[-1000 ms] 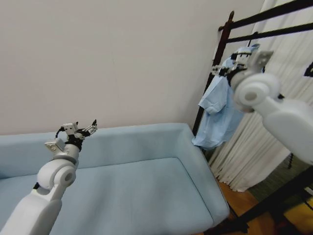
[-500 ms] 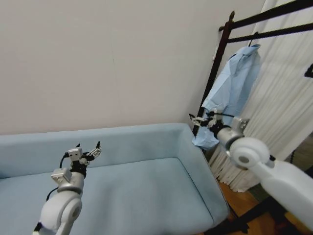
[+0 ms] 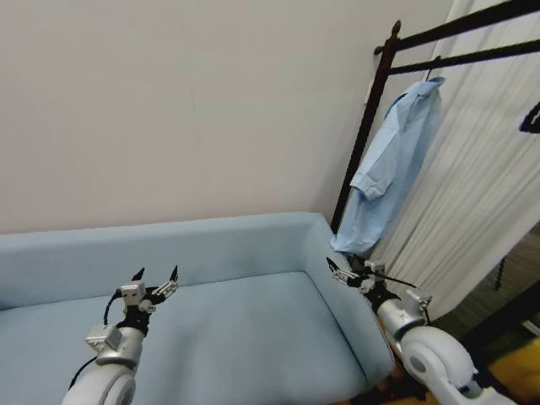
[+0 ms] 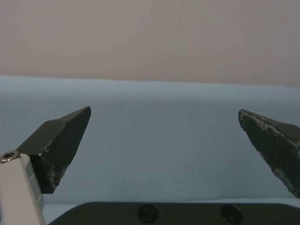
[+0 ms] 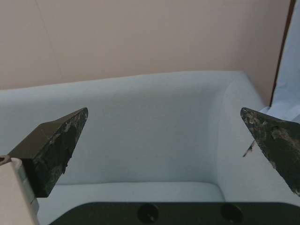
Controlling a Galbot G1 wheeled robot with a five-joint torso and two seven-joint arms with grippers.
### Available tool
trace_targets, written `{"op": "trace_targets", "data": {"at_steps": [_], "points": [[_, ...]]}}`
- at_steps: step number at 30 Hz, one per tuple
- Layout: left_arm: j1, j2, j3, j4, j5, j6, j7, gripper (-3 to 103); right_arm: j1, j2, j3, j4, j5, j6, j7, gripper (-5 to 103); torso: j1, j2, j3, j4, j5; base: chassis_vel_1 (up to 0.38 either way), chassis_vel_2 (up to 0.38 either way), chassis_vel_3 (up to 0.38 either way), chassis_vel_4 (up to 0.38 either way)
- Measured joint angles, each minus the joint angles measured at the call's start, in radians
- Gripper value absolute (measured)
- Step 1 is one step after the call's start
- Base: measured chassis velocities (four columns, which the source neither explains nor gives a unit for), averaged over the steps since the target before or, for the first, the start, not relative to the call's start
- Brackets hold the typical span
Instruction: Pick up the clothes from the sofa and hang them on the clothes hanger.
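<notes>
A light blue shirt (image 3: 392, 164) hangs from the dark clothes rack (image 3: 460, 59) at the right, its hem reaching down beside the sofa's right arm; an edge of the shirt (image 5: 287, 89) shows in the right wrist view. The pale blue sofa (image 3: 245, 329) lies below with a bare seat. My left gripper (image 3: 155, 279) hovers low over the seat's left part, open, nothing between its fingers (image 4: 58, 145). My right gripper (image 3: 348, 270) sits low near the sofa's right arm, below the shirt and apart from it, open, with nothing between its fingers (image 5: 51, 147).
A plain beige wall (image 3: 186, 110) stands behind the sofa. White curtains (image 3: 481, 194) hang behind the rack at the right. Wooden floor and dark rack legs (image 3: 498, 325) show at the bottom right.
The right arm has dropped from the rack, leaving the shirt hanging there, and now sits low by the sofa's arm. The left arm has lowered too.
</notes>
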Motion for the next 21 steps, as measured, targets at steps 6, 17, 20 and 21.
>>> {"op": "trace_targets", "data": {"at_steps": [6, 17, 20, 21], "points": [[0.056, -0.067, 0.003, 0.000, 0.039, -0.003, -0.033, 100, -0.017, 0.051, -0.054, 0.032, -0.082, -0.015, 0.014, 100, 0.000, 0.000, 0.000, -0.0001, -0.0002, 0.000, 0.000, 0.000, 0.000], [0.059, -0.071, 0.039, -0.019, 0.073, -0.009, -0.039, 100, -0.022, 0.074, -0.090, 0.051, -0.158, -0.033, 0.048, 100, 0.000, 0.000, 0.000, -0.0004, 0.0001, 0.000, 0.000, 0.000, 0.000], [0.056, -0.069, 0.041, -0.019, 0.089, -0.016, -0.037, 100, -0.020, 0.074, -0.100, 0.049, -0.172, -0.030, 0.048, 100, 0.000, 0.000, 0.000, -0.0003, 0.0000, 0.000, 0.000, 0.000, 0.000], [0.055, -0.068, 0.041, -0.018, 0.095, -0.022, -0.034, 100, -0.017, 0.074, -0.102, 0.046, -0.174, -0.028, 0.049, 100, 0.000, 0.000, 0.000, -0.0003, 0.0000, 0.000, 0.000, 0.000, 0.000]]}}
